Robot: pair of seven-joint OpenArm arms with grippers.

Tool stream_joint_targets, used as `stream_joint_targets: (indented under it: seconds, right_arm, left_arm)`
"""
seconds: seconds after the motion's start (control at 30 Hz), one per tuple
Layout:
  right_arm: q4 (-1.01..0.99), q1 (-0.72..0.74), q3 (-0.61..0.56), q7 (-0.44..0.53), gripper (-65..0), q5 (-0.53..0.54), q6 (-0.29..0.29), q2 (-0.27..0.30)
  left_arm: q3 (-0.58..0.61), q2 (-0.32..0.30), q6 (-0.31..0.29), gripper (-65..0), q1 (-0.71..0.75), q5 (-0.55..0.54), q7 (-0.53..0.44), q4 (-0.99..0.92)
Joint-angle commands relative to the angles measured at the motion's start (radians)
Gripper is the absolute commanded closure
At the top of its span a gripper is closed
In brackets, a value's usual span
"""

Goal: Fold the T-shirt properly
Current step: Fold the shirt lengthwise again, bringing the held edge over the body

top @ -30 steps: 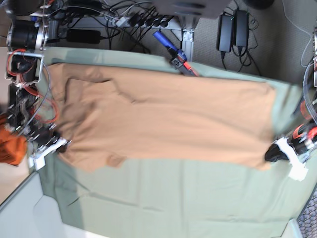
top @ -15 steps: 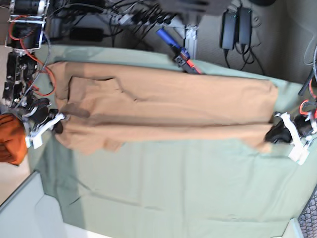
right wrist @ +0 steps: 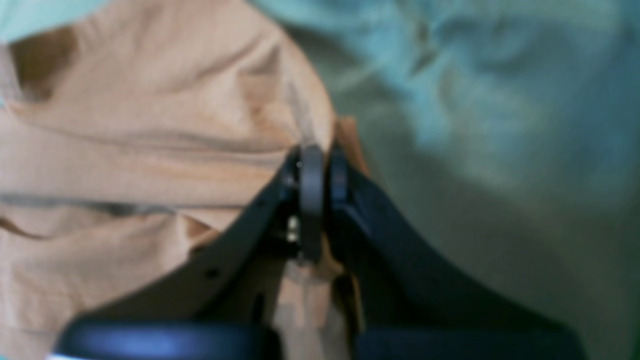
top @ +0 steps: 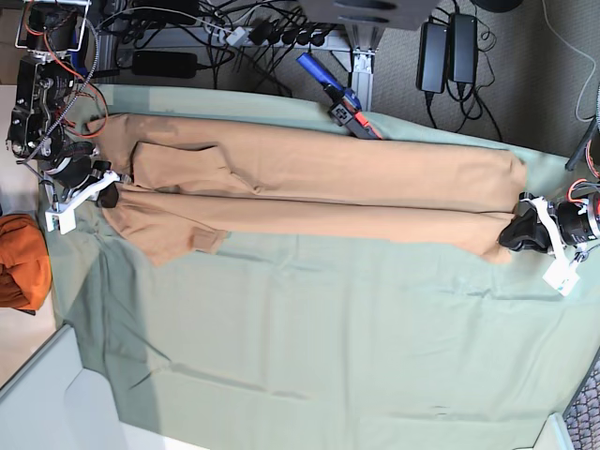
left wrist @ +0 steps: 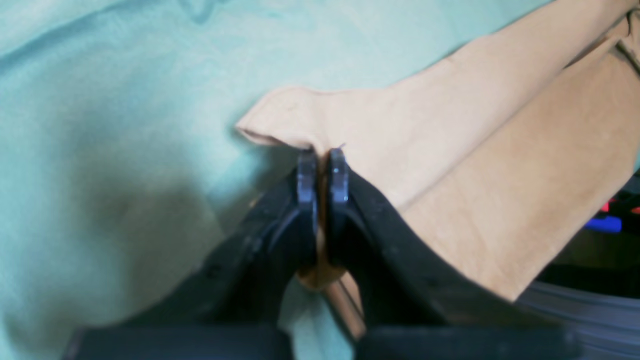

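Peach-tan cotton, the short-sleeved T-shirt (top: 309, 192) lies stretched lengthwise across the sage-green cloth (top: 328, 347) covering the bench, its near long edge lifted and partly doubled toward the far side, a sleeve (top: 173, 239) poking out below. The likely trouble is a skewed or sagging fold: if one arm travels faster than the other, or the taut fabric slips from a pinch, the edge could land crooked and bunch. The left claw (left wrist: 322, 167) is clamped tight on the hem corner and the right claw (right wrist: 320, 167) is likewise closed on the shoulder-end fabric.
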Motion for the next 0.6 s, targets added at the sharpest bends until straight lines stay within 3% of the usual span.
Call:
stream_joint_targets:
  seconds: [0.0, 0.13, 0.23, 0.27, 0.3, 0.57]
  right_arm:
    - [0.015, 0.002, 0.014, 0.032, 0.0, 0.003, 0.092, 0.027]
    - [0.014, -0.01, 0.014, 0.059, -0.4, 0.002, 0.092, 0.022]
    - [0.015, -0.007, 0.015, 0.06, -32.9, -0.021, 0.092, 0.017]
    - [0.015, -0.007, 0.015, 0.059, -41.0, -0.037, 0.092, 0.016]
    - [0.015, -0.007, 0.015, 0.058, -44.2, -0.04, 0.092, 0.016]
    - [0.03, -0.006, 0.193, 0.033, -43.9, 0.031, 0.092, -0.008]
  left_arm:
    - [-0.008, -0.022, -0.009, 0.0, -0.014, -0.014, -0.015, 0.015]
    - [-0.008, -0.022, -0.009, 0.0, -0.014, -0.015, -0.019, 0.015]
    - [-0.008, -0.022, -0.009, 0.0, -0.014, -0.015, -0.019, 0.015]
    - [-0.008, -0.022, -0.009, 0.0, -0.014, -0.014, -0.019, 0.015]
    - [-0.008, -0.022, -0.009, 0.0, -0.014, -0.014, -0.019, 0.015]
    - [-0.008, -0.022, -0.009, 0.0, -0.014, -0.014, -0.018, 0.015]
